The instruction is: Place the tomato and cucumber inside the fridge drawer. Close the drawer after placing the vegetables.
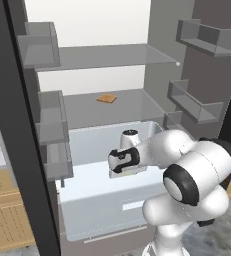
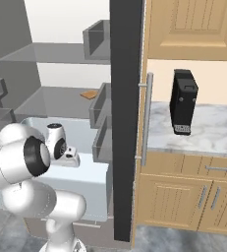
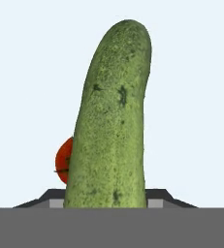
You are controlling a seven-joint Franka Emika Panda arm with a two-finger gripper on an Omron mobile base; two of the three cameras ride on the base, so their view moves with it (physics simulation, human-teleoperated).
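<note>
Left base view: fridge (image 1: 107, 65) stands open, door shelves (image 1: 39, 47) on both sides, two inner shelves above. A small flat tan item (image 1: 106, 98) lies on the lower inner shelf. The fridge drawer (image 1: 102, 210) is pulled out toward me, its pale front nearest the base. My arm (image 1: 187, 180) reaches from the lower right, forearm bent down over the drawer's open top.

Right base view: dark fridge door edge (image 2: 126, 118) splits the scene. To its right, a marble surface (image 2: 203, 130) over wood cabinets carries a black coffee machine. My wrist sits above the drawer's interior.

Hand view: my hand (image 3: 106, 206) is closed on the cucumber (image 3: 111, 126), gripping it at its near end; it stands up the middle of the picture against the drawer's pale floor. The tomato (image 3: 64, 160) lies in the drawer behind the cucumber, showing at its left edge. I cannot tell whether the two touch.
</note>
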